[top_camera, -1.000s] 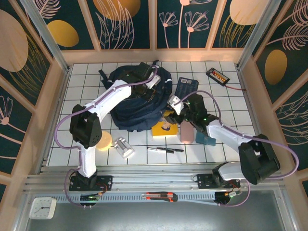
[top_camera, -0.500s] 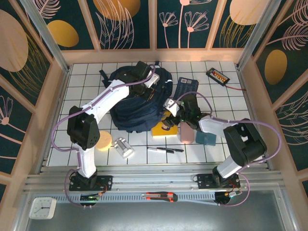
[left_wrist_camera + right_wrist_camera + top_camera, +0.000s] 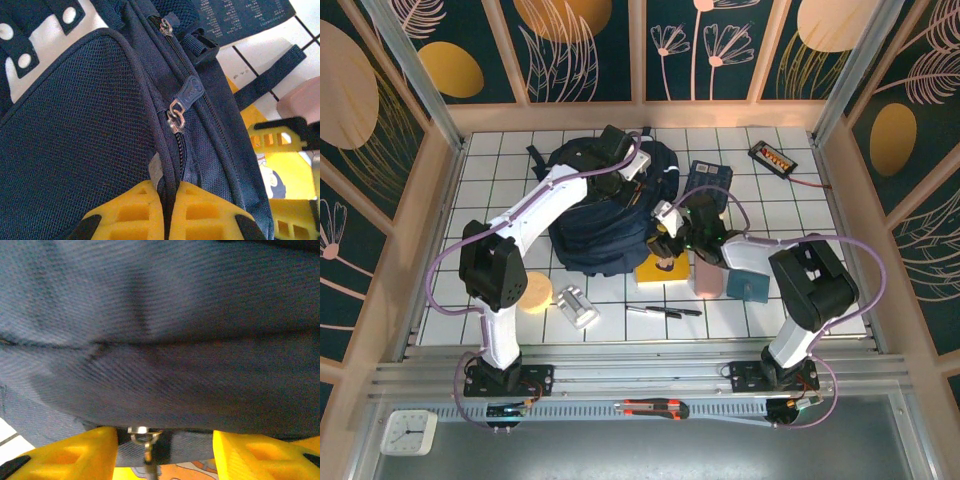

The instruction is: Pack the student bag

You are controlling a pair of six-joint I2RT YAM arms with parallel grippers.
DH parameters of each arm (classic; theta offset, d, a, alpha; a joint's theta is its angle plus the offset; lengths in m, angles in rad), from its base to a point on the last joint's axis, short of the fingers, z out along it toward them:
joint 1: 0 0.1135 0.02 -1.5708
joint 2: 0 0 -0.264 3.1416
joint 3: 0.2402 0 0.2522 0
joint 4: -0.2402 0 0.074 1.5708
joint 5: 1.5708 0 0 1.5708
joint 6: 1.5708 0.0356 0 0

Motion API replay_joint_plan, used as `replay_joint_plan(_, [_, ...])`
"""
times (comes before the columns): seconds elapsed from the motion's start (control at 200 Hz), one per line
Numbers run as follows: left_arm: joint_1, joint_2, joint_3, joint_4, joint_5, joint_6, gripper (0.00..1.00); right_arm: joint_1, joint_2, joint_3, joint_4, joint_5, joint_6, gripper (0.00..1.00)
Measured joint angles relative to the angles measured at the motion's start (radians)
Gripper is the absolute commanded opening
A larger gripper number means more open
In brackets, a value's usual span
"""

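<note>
Across the far middle of the white tiled worktop (image 3: 490, 200), inside walls of teal floral panels, lies the student bag (image 3: 600, 225). It is dark navy and the largest object.

Seen from overhead, both my arms converge on it. My left gripper (image 3: 622, 180) is on its far top and my right gripper (image 3: 665, 240) is at its near right edge.

The left wrist view adds detail that the overhead view lacks: a mesh panel (image 3: 75, 135) and a closed stretch of zip with its metal pull (image 3: 175, 117). It also shows my left gripper (image 3: 167, 212) clenched on a raised seam of the bag, with fabric pinched between the yellow fingers.

The right wrist view shows my right gripper (image 3: 165, 452) closing, its fingers half open. A small metal zip ring (image 3: 144, 436) hangs between them and touches neither; navy cloth lies just above.

Whether anything is inside the bag I cannot tell.

Beside the bag's near right edge lie a yellow book (image 3: 655, 270), a pink block (image 3: 705, 277) and a teal pad (image 3: 750, 287). A dark, flat printed item lies farther back. Smaller items nearer me are a silver cylinder (image 3: 578, 306), a round yellow disc (image 3: 535, 293) and a pen (image 3: 665, 311).
</note>
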Motion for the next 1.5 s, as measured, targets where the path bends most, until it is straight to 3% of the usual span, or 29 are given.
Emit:
replay_joint_plan(0.25, [0.000, 0.000, 0.000, 0.000, -0.001, -0.004, 0.00, 0.032, 0.002, -0.005, 0.001, 0.062, 0.040, 0.25])
replay_joint_plan(0.375, [0.000, 0.000, 0.000, 0.000, -0.001, -0.006, 0.00, 0.032, 0.002, -0.011, -0.004, 0.100, 0.061, 0.00])
replay_joint_plan(0.666, [0.000, 0.000, 0.010, 0.000, -0.002, -0.038, 0.00, 0.047, -0.020, -0.011, -0.053, 0.120, 0.114, 0.00])
replay_joint_plan(0.846, [0.000, 0.000, 0.056, -0.011, -0.013, -0.092, 0.00, 0.069, -0.093, 0.003, -0.142, 0.061, 0.188, 0.00])
replay_joint_plan(1.501, [-0.041, 0.079, 0.221, -0.072, -0.150, -0.184, 0.00, 0.145, -0.059, 0.310, -0.477, -0.128, 0.502, 0.00])
